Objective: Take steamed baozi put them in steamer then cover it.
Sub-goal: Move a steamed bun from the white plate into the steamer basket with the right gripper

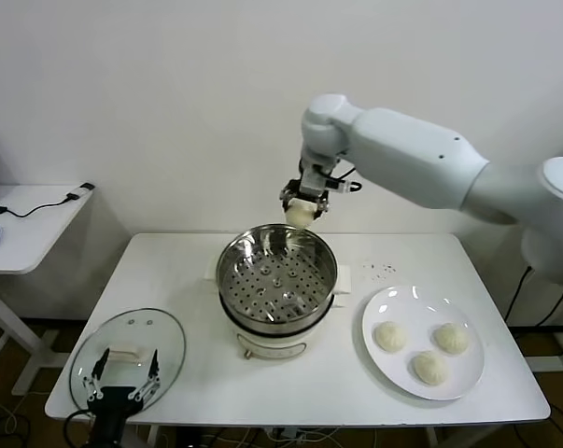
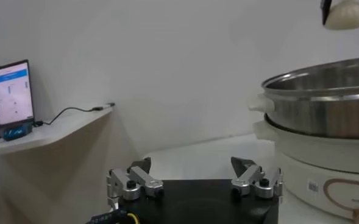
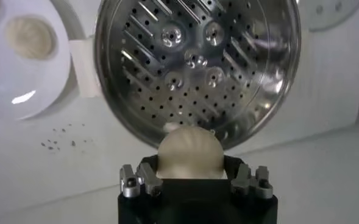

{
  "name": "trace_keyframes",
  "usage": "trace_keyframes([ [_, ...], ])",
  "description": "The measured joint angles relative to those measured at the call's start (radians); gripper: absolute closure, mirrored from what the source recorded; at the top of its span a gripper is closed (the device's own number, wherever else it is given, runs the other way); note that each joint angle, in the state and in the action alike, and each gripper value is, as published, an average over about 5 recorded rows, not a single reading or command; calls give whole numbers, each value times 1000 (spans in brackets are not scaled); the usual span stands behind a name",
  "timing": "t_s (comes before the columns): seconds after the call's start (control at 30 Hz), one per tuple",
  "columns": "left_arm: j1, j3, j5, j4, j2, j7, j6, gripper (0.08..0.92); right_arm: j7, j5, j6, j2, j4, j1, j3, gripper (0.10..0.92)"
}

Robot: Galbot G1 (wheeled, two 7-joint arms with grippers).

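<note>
**One bun up in the air, three more to go**

My right pincer (image 1: pixel 303 207) is holding one bun (image 1: pixel 300 215). My fingers are closed around it, one on each side. I am up high, over the back rim of the steamer (image 1: pixel 276 283), toward the far edge of the table (image 1: pixel 169 271). From my wrist I can see the bun (image 3: pixel 190 152) sitting between my fingers, and the shiny tray with all its little holes below it. No buns are in the tray yet.

The steamer stands in the middle of the table. The white plate (image 1: pixel 393 362) is near the front right corner. Three buns (image 1: pixel 427 350) lie on it, close together.

The glass lid (image 1: pixel 127 355) lies flat near the front left corner. My left pincer (image 1: pixel 122 390) waits raised by the front edge, above the lid. Its fingers are wide apart and hold nothing.

I think this is the first bun going in. Next I should move a bit forward, so the bun hangs over the tray and not over the rim. Then I go down slowly and let go softly. The bun looks soft, so I must not squeeze hard. I should set it to one side, so the other three fit too. The lid comes last.
</note>
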Motion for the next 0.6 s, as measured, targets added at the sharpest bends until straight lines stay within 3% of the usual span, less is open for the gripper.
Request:
trace_keyframes([
  [0.6, 6, -3, -8, 21, 5, -5, -4, 177, 31, -256, 84, 102, -108, -199, 73, 321],
])
